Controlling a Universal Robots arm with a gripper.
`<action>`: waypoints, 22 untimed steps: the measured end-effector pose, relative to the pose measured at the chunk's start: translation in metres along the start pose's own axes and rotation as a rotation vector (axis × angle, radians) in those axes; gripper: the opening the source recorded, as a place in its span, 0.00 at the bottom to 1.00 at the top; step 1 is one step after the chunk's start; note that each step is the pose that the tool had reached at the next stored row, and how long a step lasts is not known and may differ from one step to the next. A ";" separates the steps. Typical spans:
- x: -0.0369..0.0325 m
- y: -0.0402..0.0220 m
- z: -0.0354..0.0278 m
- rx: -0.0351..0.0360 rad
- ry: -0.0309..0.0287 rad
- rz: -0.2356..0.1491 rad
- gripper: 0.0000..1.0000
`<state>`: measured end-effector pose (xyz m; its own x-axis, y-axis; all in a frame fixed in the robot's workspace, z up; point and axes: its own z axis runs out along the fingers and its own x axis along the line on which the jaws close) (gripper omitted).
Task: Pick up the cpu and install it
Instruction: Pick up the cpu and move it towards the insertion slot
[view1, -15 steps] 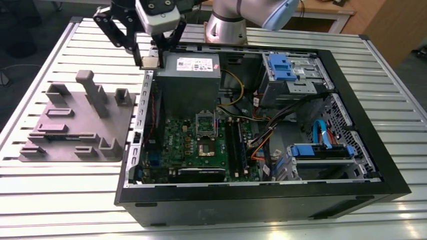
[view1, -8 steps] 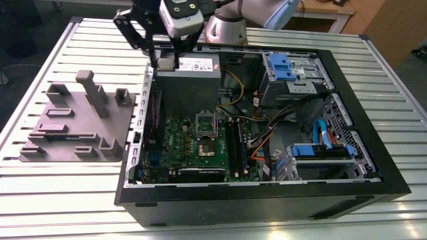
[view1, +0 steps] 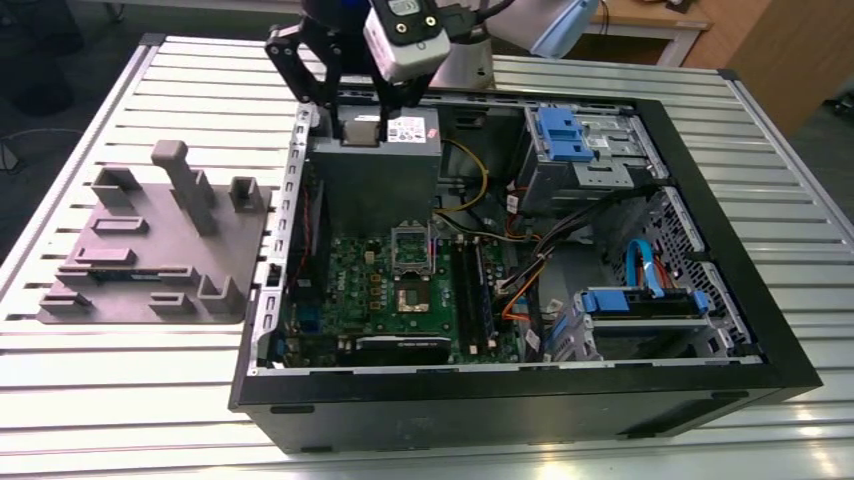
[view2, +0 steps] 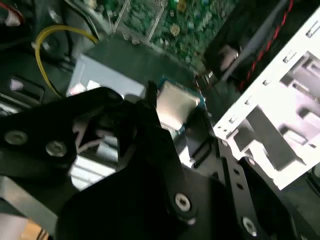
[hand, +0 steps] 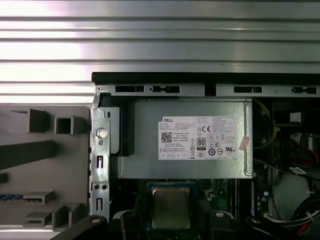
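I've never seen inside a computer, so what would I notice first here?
First, the big black computer case lying open on the slatted metal table, with its green motherboard showing inside. Then the robot's black fingers, gripping the small silvery cpu right by the big grey box with the white label.

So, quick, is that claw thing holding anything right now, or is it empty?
The gripper is shut on the cpu.
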<state>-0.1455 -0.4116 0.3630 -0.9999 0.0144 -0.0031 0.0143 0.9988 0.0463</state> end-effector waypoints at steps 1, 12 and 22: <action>-0.0002 -0.0013 0.0004 0.0013 -0.0003 0.000 0.47; -0.0291 -0.0101 0.0088 0.0032 -0.0018 0.000 0.47; -0.0699 -0.0099 0.0153 0.0029 -0.0025 0.000 0.47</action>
<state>-0.0757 -0.4217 0.3475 -0.9999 0.0142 -0.0056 0.0140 0.9990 0.0434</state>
